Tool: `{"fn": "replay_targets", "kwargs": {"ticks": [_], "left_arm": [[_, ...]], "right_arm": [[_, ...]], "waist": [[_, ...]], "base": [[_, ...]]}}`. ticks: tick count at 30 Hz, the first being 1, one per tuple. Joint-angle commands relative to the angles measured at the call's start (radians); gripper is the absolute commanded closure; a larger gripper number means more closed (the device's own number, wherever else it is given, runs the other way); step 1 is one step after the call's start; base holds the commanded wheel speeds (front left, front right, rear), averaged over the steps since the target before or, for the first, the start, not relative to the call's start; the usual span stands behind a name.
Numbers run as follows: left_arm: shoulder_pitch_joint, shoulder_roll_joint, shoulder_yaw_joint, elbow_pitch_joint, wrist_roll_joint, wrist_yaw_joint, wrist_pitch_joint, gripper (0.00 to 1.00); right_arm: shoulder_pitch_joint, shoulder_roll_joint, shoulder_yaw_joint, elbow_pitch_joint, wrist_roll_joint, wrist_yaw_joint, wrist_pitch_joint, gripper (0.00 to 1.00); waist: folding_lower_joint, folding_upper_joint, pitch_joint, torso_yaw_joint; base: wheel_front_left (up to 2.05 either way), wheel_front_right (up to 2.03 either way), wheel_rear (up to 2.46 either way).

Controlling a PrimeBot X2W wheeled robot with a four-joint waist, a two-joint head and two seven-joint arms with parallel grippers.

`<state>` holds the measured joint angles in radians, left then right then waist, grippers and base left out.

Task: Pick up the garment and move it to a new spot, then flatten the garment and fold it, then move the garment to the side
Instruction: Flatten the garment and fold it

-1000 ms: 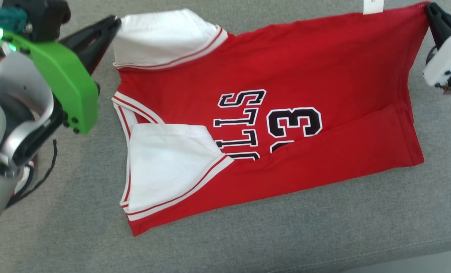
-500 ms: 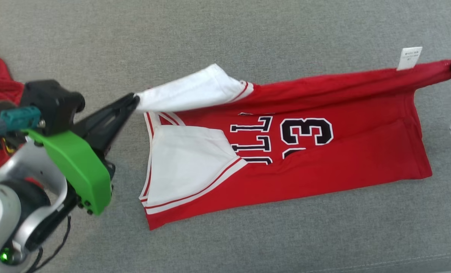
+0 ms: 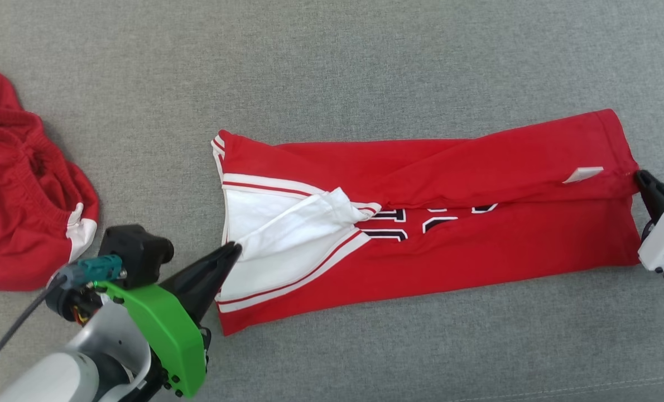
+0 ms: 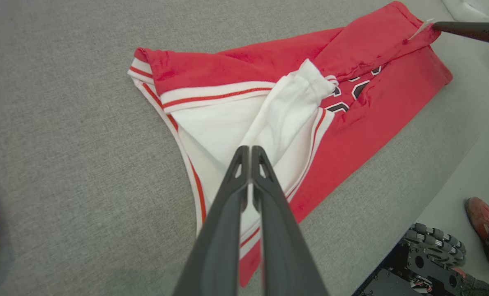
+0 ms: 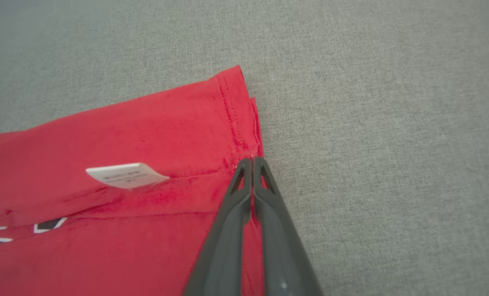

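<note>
A red jersey [image 3: 477, 257] with white sleeves lies lengthwise on the grey cushion, its far half folded over the black lettering. My left gripper [image 3: 234, 248] is shut on the white sleeve [image 3: 304, 223] at the jersey's left end; the left wrist view shows the fingertips [image 4: 249, 149] pinching that cloth [image 4: 285, 111]. My right gripper [image 3: 640, 177] is shut on the folded hem corner at the right end, its tips [image 5: 250, 160] touching the stitched edge [image 5: 232, 119]. A white label [image 5: 125, 175] lies on the fold.
A second red garment [image 3: 19, 223] is bunched at the cushion's left side. The cushion's front edge [image 3: 616, 382] runs along the lower right. Beyond that edge, the left wrist view shows the robot's wheeled base [image 4: 433, 246] and a person's shoe [image 4: 480, 213].
Both grippers pulled the jersey's far edge toward me, laying the upper half over the lettering. The head camera also shifted, bringing the second red garment into view.
</note>
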<state>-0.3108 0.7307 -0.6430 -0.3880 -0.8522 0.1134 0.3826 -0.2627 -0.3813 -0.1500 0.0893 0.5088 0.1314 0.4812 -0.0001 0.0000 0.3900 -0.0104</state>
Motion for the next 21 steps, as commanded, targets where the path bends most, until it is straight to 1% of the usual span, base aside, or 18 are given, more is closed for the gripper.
{"fn": "replay_targets", "kwargs": {"ticks": [1,5,6,7,8,9,11,13,16,18,21], "left_arm": [[0.020,-0.008,-0.001,0.013,0.003,0.000,-0.011,1.00],[0.049,-0.035,-0.013,0.068,0.001,-0.001,-0.051,1.00],[0.054,-0.040,-0.014,0.081,0.005,0.000,-0.062,0.97],[0.058,-0.046,-0.013,0.090,0.009,0.003,-0.073,0.77],[0.063,-0.056,-0.013,0.103,0.013,0.008,-0.088,0.51],[0.067,-0.063,-0.011,0.111,0.019,0.013,-0.103,0.00],[0.078,-0.084,-0.001,0.127,0.032,0.029,-0.150,0.00],[0.088,-0.107,0.006,0.149,0.066,0.055,-0.210,0.00],[0.107,-0.175,0.002,0.188,0.124,0.097,-0.329,0.00],[0.126,-0.228,0.003,0.223,0.145,0.121,-0.406,0.00],[0.145,-0.287,0.005,0.292,0.202,0.164,-0.538,0.00]], "right_arm": [[0.015,-0.001,0.002,0.010,0.009,-0.002,-0.006,1.00],[0.017,0.001,0.020,0.053,0.023,-0.002,-0.021,1.00],[0.015,0.001,0.024,0.063,0.027,-0.002,-0.028,0.95],[0.014,0.002,0.025,0.069,0.029,-0.002,-0.033,0.35],[0.013,0.003,0.026,0.074,0.036,-0.002,-0.045,0.00],[0.014,0.003,0.028,0.073,0.039,-0.002,-0.061,0.00],[0.025,0.003,0.026,0.062,0.051,-0.002,-0.107,0.00],[0.039,-0.002,0.035,0.032,0.065,-0.002,-0.191,0.00],[0.073,-0.015,0.070,-0.006,0.068,-0.002,-0.370,0.00],[0.099,-0.017,0.096,0.002,0.072,-0.002,-0.471,0.00],[0.116,-0.021,0.148,0.032,0.053,-0.001,-0.609,0.00]], "waist": [[0.0001,0.0000,-0.001,0.001],[0.0001,0.0000,-0.007,0.000],[0.0001,0.0000,-0.011,0.000],[0.0001,0.0000,-0.014,-0.001],[0.0001,0.0000,-0.019,-0.001],[0.0001,0.0000,-0.023,-0.001],[0.0001,0.0000,-0.034,-0.001],[0.0001,0.0000,-0.047,-0.001],[0.0001,0.0000,-0.063,-0.001],[0.0001,0.0000,-0.074,-0.002],[0.0001,0.0000,-0.095,-0.003]], "base": [[0.00,0.00,0.00],[0.00,0.00,0.00],[0.00,0.00,0.00],[0.00,0.00,0.00],[0.00,0.00,0.00],[0.00,0.00,0.00],[0.00,0.00,0.00],[0.00,0.00,0.00],[0.00,0.00,0.00],[0.00,0.00,0.00],[0.00,0.00,0.00]]}}
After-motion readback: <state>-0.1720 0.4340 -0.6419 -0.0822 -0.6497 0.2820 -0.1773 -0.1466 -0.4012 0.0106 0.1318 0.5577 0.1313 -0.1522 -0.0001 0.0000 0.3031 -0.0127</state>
